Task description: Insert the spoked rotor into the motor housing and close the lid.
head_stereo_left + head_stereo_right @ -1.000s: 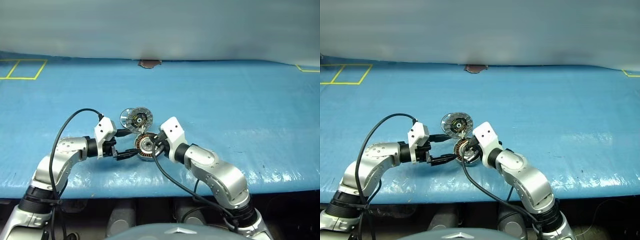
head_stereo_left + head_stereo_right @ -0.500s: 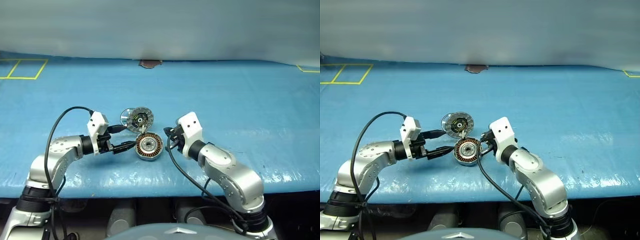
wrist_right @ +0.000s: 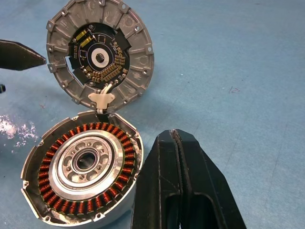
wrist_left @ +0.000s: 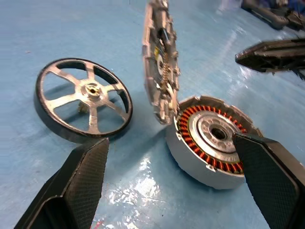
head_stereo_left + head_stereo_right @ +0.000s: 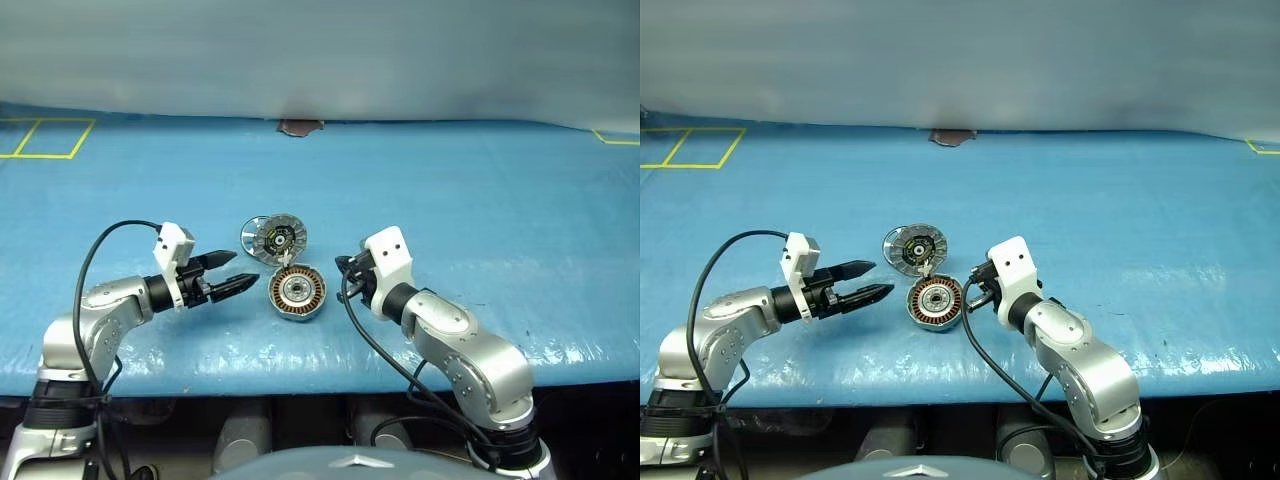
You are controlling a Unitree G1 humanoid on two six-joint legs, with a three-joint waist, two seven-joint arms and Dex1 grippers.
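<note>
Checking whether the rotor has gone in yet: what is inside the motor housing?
Inside the housing show a ring of copper windings and a silver central hub, no rotor. The spoked rotor lies on the blue table beside it. The lid stands open. The housing's floor under the windings is covered.

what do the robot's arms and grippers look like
Both arms are glossy silver-grey segments with black joints. Each wrist carries a white blocky housing, with a black cable looping from it back along the arm. The left gripper and the right gripper each have two black tapered fingers, textured on the inner faces.
</note>
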